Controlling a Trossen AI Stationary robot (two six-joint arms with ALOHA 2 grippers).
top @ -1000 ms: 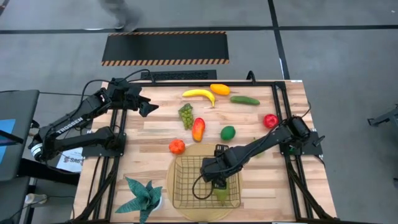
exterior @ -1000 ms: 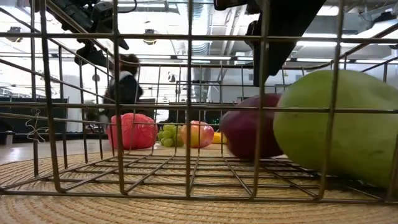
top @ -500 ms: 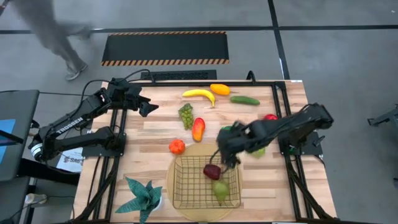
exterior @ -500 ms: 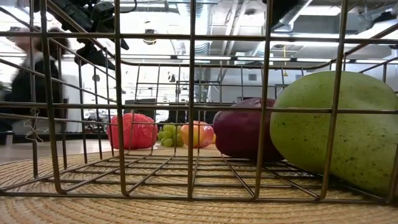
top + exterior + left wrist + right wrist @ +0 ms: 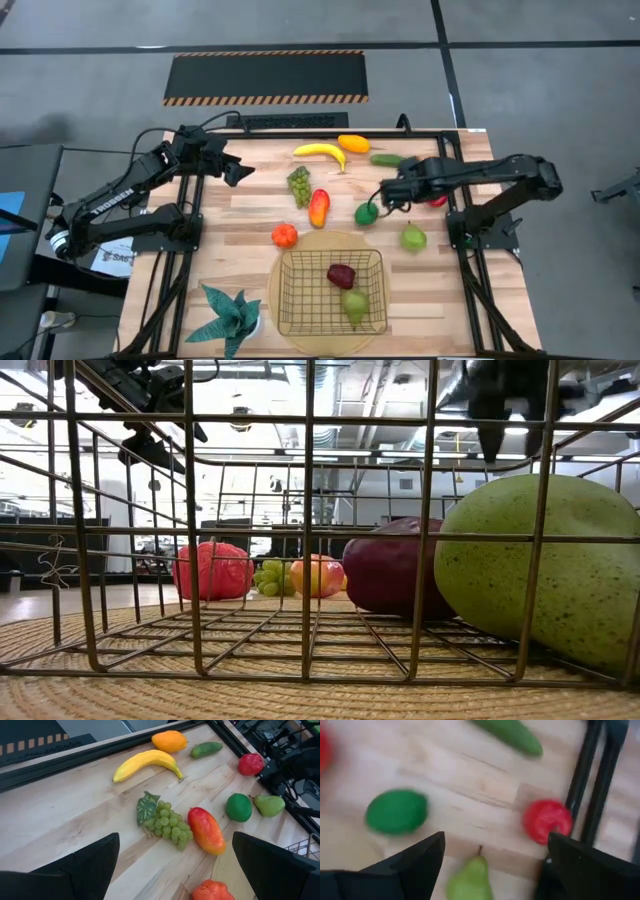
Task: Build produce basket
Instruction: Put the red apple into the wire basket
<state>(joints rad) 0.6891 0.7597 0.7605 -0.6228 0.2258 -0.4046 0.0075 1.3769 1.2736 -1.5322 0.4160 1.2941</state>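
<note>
While the wire basket [image 5: 332, 293] sits on the round woven mat [image 5: 300, 243] at the table's near edge, it holds two pieces — a dark red apple [image 5: 341, 275] and a green pear [image 5: 354, 305], side by side. Outside it lie a lime [image 5: 367, 213], mango [image 5: 319, 207], grapes [image 5: 299, 185] and banana [image 5: 320, 152]. To the right of the lime moves the right gripper [image 5: 385, 196], fingers spread, empty. The left gripper [image 5: 238, 171] waits spread at the far left.
</note>
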